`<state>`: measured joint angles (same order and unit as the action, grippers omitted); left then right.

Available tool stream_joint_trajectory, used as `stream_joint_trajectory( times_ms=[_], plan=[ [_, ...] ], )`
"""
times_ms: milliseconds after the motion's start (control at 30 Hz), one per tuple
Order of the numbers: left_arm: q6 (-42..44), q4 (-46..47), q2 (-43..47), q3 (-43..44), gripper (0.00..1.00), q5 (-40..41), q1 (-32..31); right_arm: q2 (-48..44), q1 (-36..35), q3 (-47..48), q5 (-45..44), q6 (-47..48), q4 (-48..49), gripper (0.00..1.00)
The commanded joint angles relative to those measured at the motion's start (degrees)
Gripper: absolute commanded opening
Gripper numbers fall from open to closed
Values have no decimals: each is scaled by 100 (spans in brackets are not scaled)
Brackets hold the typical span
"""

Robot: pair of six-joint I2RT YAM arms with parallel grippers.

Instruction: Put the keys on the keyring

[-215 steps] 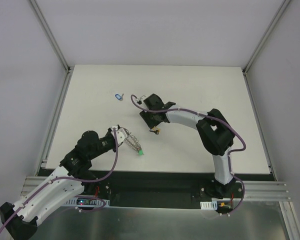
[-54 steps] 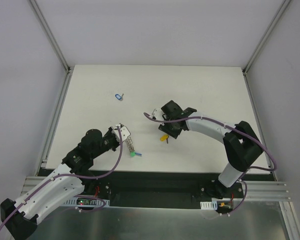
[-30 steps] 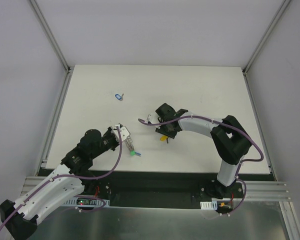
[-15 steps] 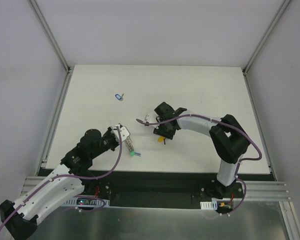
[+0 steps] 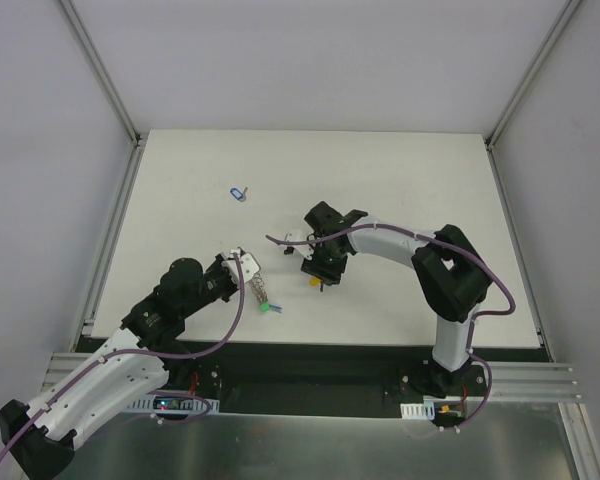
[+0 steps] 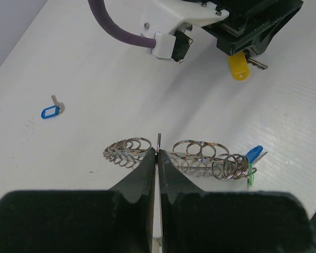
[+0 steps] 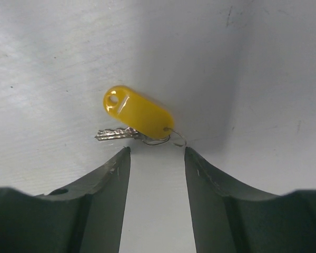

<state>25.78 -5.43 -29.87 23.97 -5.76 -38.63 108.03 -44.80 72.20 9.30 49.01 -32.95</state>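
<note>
The keyring [image 6: 200, 158] is a grey coil of metal loops, held edge-on well above the table by my left gripper [image 6: 158, 153], which is shut on its thin rim. A blue tag [image 6: 254, 153] and a green tag [image 6: 249, 179] hang at the coil's right end. In the top view the left gripper [image 5: 246, 272] and the keyring [image 5: 261, 291] sit left of centre. A yellow-tagged key [image 7: 139, 112] lies on the table just ahead of my right gripper [image 7: 157, 152], which is open with nothing between its fingers. From above, the right gripper [image 5: 318, 274] hovers over this yellow key [image 5: 313, 283].
A second blue-tagged key [image 5: 239, 192] lies alone farther back on the left of the white table [image 5: 400, 170], also seen as the blue-tagged key [image 6: 51, 112] in the left wrist view. The two grippers are close together near the table's middle.
My right gripper has shifted a little left toward the left arm and its jaws have narrowed slightly. The yellow key now lies free on the table. The left arm has not moved.
</note>
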Motion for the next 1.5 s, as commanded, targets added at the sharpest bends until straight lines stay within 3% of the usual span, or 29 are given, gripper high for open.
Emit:
stream_joint_trajectory(
  times_ms=[0, 133, 400, 567, 833, 1467],
  plan=[
    [94, 227, 78, 284, 0, -48, 5, -220, -38, 92, 739, -532, -274, 49],
    [103, 209, 113, 275, 0, -4, 5, -606, 14, -145, 1082, -1016, -72, 49],
    [129, 165, 218, 266, 0, 66, -4, -933, 1271, -102, 2471, -1369, 219, 48],
    [155, 148, 227, 275, 0, 92, 5, -652, 1289, 110, 2620, -886, 52, 42],
    [147, 121, 192, 284, 0, 40, 5, 103, 1289, 724, 2893, -235, -458, 42],
    [120, 95, 148, 302, 0, -74, 5, 1036, 938, 1498, 2849, -50, -1134, 43]
  ],
)
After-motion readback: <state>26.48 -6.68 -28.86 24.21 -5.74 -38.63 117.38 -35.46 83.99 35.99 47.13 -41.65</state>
